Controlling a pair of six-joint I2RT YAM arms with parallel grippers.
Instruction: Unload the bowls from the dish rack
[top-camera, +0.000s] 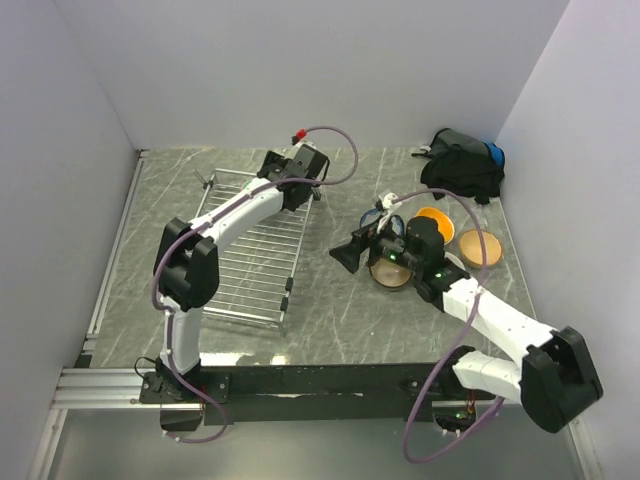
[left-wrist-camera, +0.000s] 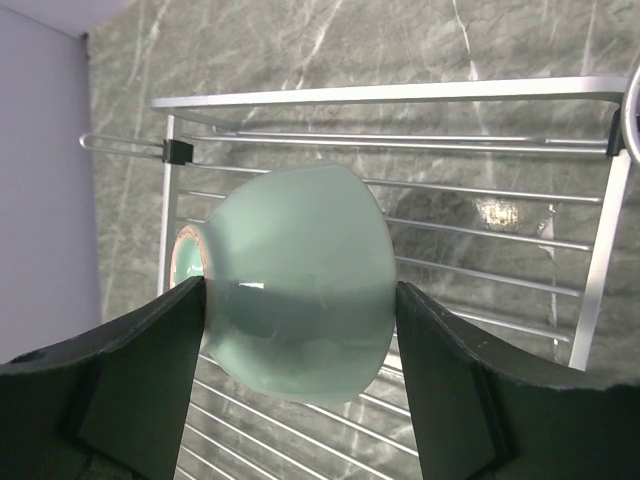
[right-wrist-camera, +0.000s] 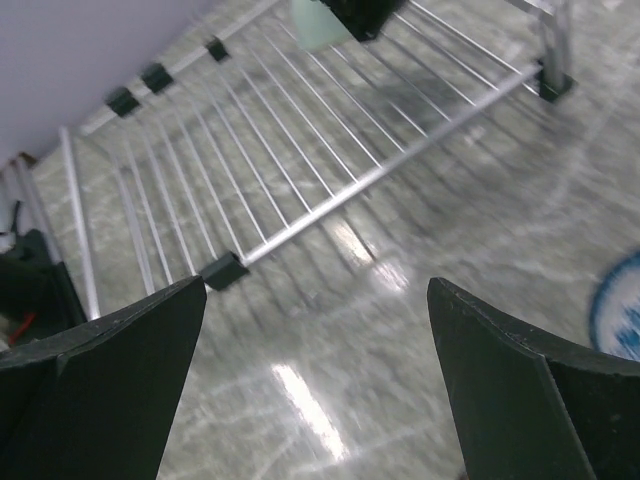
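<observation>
My left gripper (left-wrist-camera: 300, 335) is shut on a pale green bowl (left-wrist-camera: 295, 285), held on its side just above the far end of the silver wire dish rack (left-wrist-camera: 400, 93). In the top view the left gripper (top-camera: 305, 190) hangs over the rack's (top-camera: 250, 255) far right corner. No other bowl shows in the rack. My right gripper (top-camera: 353, 256) is open and empty, high over the table between the rack and the unloaded bowls. The right wrist view shows its jaws wide apart (right-wrist-camera: 315, 300), the rack (right-wrist-camera: 300, 210) and the green bowl (right-wrist-camera: 312, 25) beyond.
On the table to the right lie an orange bowl (top-camera: 434, 217), a tan bowl (top-camera: 478, 247), a brown bowl (top-camera: 390, 273) under the right wrist and a blue-patterned bowl (top-camera: 376, 214), also at the right wrist view's edge (right-wrist-camera: 620, 320). A black bag (top-camera: 462, 165) sits far right.
</observation>
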